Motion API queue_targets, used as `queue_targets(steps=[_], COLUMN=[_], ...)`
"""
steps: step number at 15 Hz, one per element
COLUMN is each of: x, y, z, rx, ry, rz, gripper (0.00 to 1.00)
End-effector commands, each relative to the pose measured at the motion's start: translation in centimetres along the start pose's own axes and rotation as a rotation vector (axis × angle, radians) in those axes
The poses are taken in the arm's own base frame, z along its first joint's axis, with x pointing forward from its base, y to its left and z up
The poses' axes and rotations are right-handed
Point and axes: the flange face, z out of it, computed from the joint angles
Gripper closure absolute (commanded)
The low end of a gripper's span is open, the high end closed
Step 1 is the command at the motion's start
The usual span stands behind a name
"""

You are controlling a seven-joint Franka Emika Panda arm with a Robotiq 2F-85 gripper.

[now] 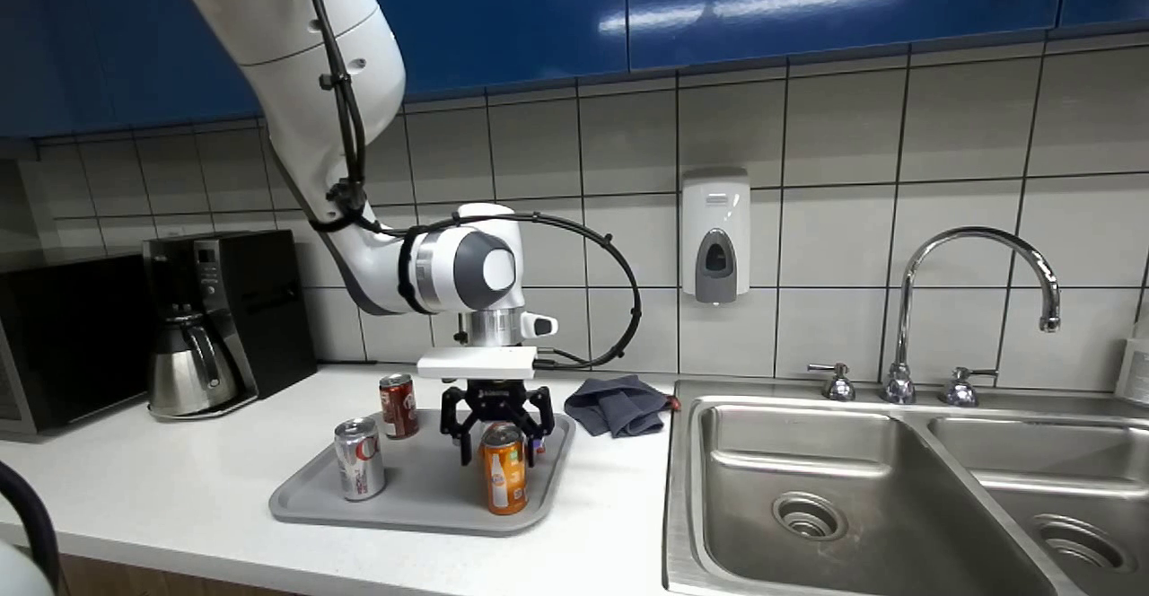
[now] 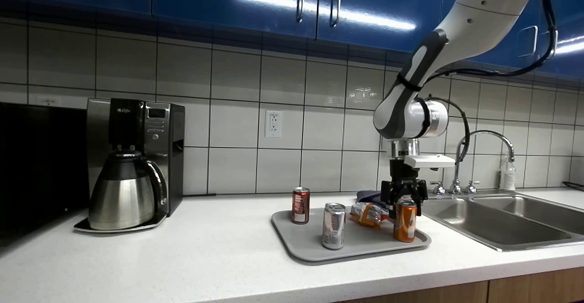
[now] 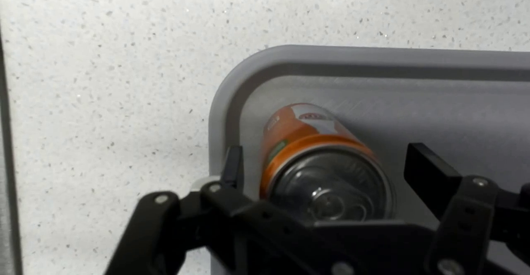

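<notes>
My gripper (image 1: 498, 460) points down over the grey tray (image 1: 431, 479) and is open; it also shows in an exterior view (image 2: 405, 212) and the wrist view (image 3: 325, 159). An upright orange can (image 1: 505, 481) stands between its fingers, also in an exterior view (image 2: 405, 225). In the wrist view the orange can (image 3: 310, 136) has a gap to each finger, wider on the right; its lower top edge is hidden by the gripper. A silver can (image 2: 334, 227) and a dark red can (image 2: 300, 206) stand upright on the tray. An orange snack packet (image 2: 366, 214) lies beside the gripper.
A dark grey cloth (image 1: 619, 403) lies behind the tray. A steel double sink (image 1: 687, 488) with a faucet (image 1: 974, 235) is beside it. A coffee maker (image 2: 175, 157) with a steel carafe (image 2: 123, 198) stands on the counter (image 2: 205, 248). Blue cabinets (image 1: 512, 13) hang above.
</notes>
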Motion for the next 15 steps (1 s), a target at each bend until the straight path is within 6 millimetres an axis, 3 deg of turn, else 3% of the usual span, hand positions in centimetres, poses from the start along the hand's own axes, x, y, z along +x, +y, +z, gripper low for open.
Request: queue_targets(steps=[1,2,6,7,11,15], x=[-0.1,-0.1,-0.3,-0.4,-1.4,-2.5], y=[0.3,0.4,0.4,0.4,0.8,3.2], z=[-0.2,-0.3,-0.3,-0.5,-3.4,-6.0], rx=[-0.021,-0.022,-0.024,-0.021,0.016,0.002], ry=[0.007,0.007,0.006,0.005,-0.013,-0.012], rz=[-0.008,-0.011,-0.018,-0.018,0.005,0.035], gripper=[0.25,0.26,0.58,0.62,0.62,0.62])
